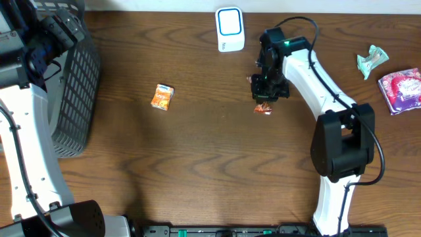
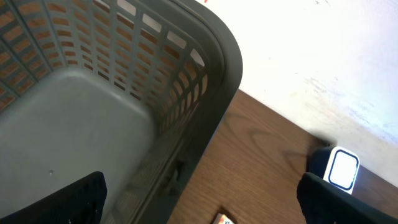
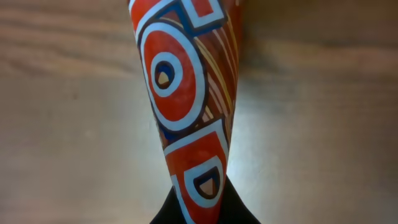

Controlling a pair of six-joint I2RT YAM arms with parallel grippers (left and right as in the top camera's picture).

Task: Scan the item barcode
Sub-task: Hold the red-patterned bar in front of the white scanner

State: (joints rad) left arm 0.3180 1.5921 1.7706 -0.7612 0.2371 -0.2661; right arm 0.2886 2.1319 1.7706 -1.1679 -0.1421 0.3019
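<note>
My right gripper (image 1: 265, 99) is shut on a red snack packet (image 3: 183, 106) with white and blue shapes; in the right wrist view the packet fills the middle and sticks out from the pinched jaws over the wood. From overhead the red packet (image 1: 262, 108) hangs just below the gripper, a short way in front of the white barcode scanner (image 1: 229, 29). My left gripper (image 2: 202, 202) is open over the rim of the grey basket (image 2: 205, 81), nothing between its fingers. The scanner (image 2: 343, 168) also shows at the left wrist view's right edge.
An orange packet (image 1: 162, 97) lies on the table left of centre; its corner (image 2: 221, 219) shows in the left wrist view. A crumpled green wrapper (image 1: 370, 60) and a pink packet (image 1: 401, 89) lie at the far right. The grey basket (image 1: 72, 85) stands at the left.
</note>
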